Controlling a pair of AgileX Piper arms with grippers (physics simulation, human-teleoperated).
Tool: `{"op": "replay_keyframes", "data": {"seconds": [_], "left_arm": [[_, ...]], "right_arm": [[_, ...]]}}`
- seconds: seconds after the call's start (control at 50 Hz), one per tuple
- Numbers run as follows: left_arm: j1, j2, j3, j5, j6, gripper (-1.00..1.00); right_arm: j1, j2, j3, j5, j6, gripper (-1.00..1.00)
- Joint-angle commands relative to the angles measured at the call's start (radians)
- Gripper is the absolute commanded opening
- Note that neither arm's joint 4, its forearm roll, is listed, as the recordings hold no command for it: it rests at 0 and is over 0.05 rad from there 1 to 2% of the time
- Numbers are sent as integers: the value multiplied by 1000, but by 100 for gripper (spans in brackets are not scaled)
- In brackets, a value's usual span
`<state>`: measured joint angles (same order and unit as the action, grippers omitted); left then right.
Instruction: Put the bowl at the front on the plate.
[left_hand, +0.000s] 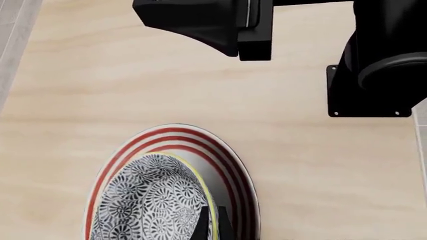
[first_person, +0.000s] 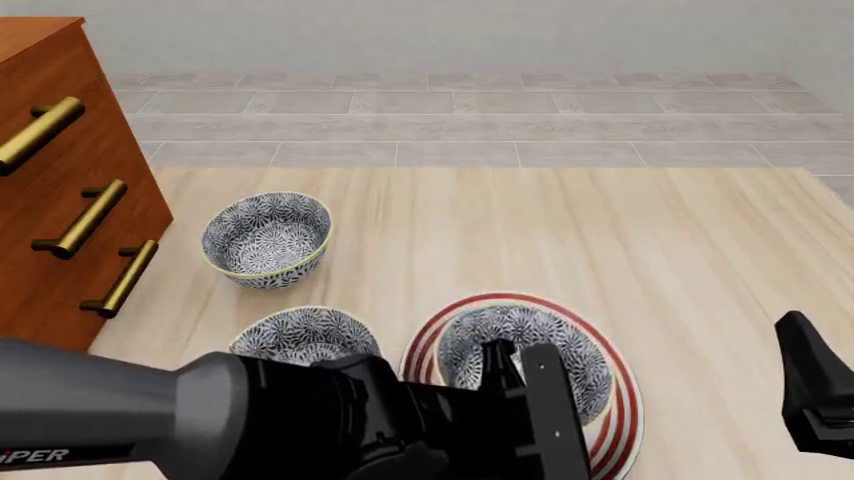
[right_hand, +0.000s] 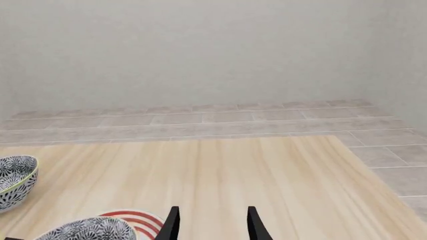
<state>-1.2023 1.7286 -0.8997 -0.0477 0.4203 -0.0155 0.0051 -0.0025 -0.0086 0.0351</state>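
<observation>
The bowl (first_person: 523, 358) is tilted over the red-ringed plate (first_person: 630, 410) near the table's (first_person: 601, 240) near edge, and my left gripper (first_person: 521, 375) is right at its near rim, one dark finger (left_hand: 215, 226) against the yellow-green edge; whether it grips I cannot tell. Two matching bowls lie left: one (first_person: 304, 335) just beside the plate, one (first_person: 267, 238) farther back by the wooden drawer cabinet (first_person: 54, 180). My right gripper (right_hand: 211, 226) hangs apart at the right, fingers spread, holding nothing.

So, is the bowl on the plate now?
Not quite. The bowl is still tilted over the red rings of the plate; the left wrist view shows the same.
</observation>
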Motion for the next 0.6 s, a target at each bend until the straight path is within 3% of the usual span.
{"op": "replay_keyframes", "data": {"seconds": [0.02, 0.06, 0.08, 0.44, 0.54, 0.6], "left_arm": [[-9, 1, -6, 3, 0, -100], [-8, 2, -4, 1, 3, -100], [-7, 2, -4, 1, 4, 100], [-8, -6, -11, 15, 2, 100], [-24, -45, -35, 54, -28, 100], [-54, -77, -65, 97, -88, 100]], "right_arm": [[0, -1, 1, 0, 2, 100], [-1, -2, 1, 0, 2, 100], [-1, -2, 1, 0, 2, 100], [-1, -2, 1, -1, 5, 100], [-1, -2, 1, -1, 5, 100], [0, -1, 1, -1, 3, 100]]}}
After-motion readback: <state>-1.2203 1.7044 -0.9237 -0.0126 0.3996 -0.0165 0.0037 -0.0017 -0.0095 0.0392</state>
